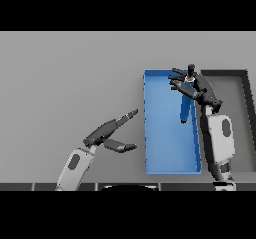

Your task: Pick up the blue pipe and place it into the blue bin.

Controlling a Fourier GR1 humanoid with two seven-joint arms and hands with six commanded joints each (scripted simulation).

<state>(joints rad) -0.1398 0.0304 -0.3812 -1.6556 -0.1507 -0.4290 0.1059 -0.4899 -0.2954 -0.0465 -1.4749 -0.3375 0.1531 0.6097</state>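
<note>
Since I have only the head view, I read it thus: my right hand (192, 85) is over the far part of the blue bin (155, 133), and the blue pipe (185, 105) hangs from it above the bin floor. Its fingers look splayed rather than wrapped, so I judge the grip loose, perhaps letting go. The pipe's long axis runs near-far, lower end pointing toward me, slightly left. A dark bin (240, 113) lies right alongside. My left hand (107, 133) rests open on the table (65, 83), just left of the bin.
</note>
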